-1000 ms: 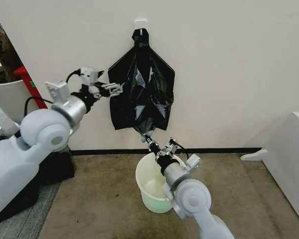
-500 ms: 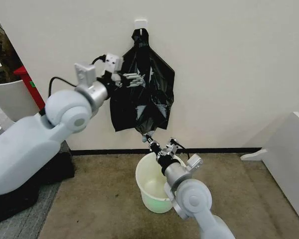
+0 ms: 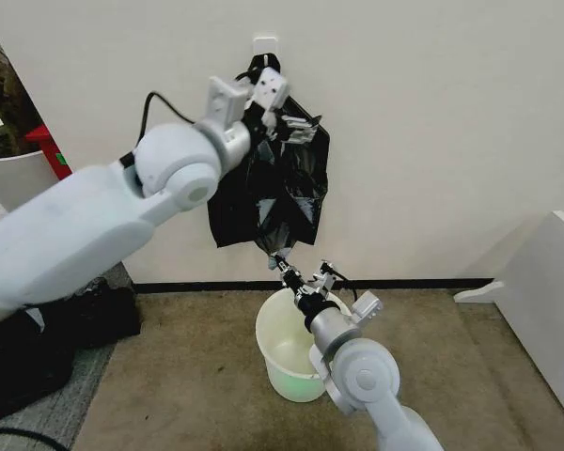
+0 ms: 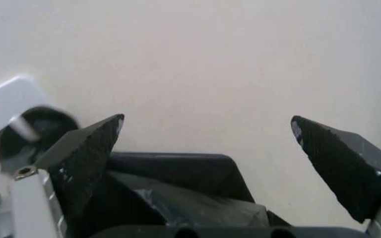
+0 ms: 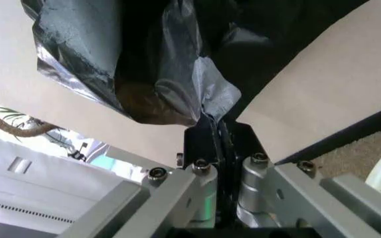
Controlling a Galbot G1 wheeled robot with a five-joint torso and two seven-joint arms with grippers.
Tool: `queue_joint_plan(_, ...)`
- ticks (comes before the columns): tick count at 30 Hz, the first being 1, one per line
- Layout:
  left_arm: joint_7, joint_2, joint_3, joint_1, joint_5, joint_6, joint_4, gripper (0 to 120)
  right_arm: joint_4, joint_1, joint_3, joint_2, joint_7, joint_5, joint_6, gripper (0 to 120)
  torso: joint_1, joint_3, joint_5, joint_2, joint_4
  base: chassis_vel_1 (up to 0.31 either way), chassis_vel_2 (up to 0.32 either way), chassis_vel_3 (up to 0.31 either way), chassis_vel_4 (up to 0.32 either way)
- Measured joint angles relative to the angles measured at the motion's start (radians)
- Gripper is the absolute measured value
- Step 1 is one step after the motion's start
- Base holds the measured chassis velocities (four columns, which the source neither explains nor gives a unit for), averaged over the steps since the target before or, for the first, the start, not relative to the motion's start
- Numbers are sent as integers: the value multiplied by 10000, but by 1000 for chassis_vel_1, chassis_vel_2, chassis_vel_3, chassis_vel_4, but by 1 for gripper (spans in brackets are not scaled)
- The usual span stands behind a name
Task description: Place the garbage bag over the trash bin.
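Both arms work the garbage bag (image 3: pixel 282 188) hanging on the wall hook (image 3: pixel 265 44): the left gripper (image 3: pixel 296 127), jaws spread, has risen to its top, while the right gripper (image 3: pixel 284 265) pinches its bottom corner above the trash bin (image 3: pixel 280 349), ready for unhooking.

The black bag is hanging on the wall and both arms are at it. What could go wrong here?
The right tool is shut on the garbage bag's lowest tip while its top hangs from the wall hook; pulling now might tear the thin plastic. The left tool, open near the hook, might miss the bag's neck. The trash bin stands under the right arm and could be knocked.
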Motion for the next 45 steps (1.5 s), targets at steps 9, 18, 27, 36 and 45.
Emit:
queue_joint_plan(9,274,55,194,-378,65,204,-210,100,-8,14,2,-1,-1,1,0,0,0,-1,-4,1,4,0,0,0,0)
queue_joint_plan(18,262,414,42,-148,39,332,-598,100,-22,5,32,7,-1,1,0,0,0,-1,-1,2,2,0,0,0,0)
queue_joint_plan(27,30,1436,-634,801,-123,686,-1522,100,-89,-35,49,46,-41,-82,3,0,-1,-1,-3,2,4,0,0,0,0)
queue_joint_plan(36,27,2566,-1380,2099,-56,878,-2276,100,-137,-159,21,143,-110,-222,5,0,-1,0,-4,1,5,0,0,0,0)
queue_joint_plan(45,319,3070,-1859,3355,947,1168,-2747,100,-222,-190,-7,244,-156,-328,14,0,-1,-1,-1,1,4,0,0,0,0)
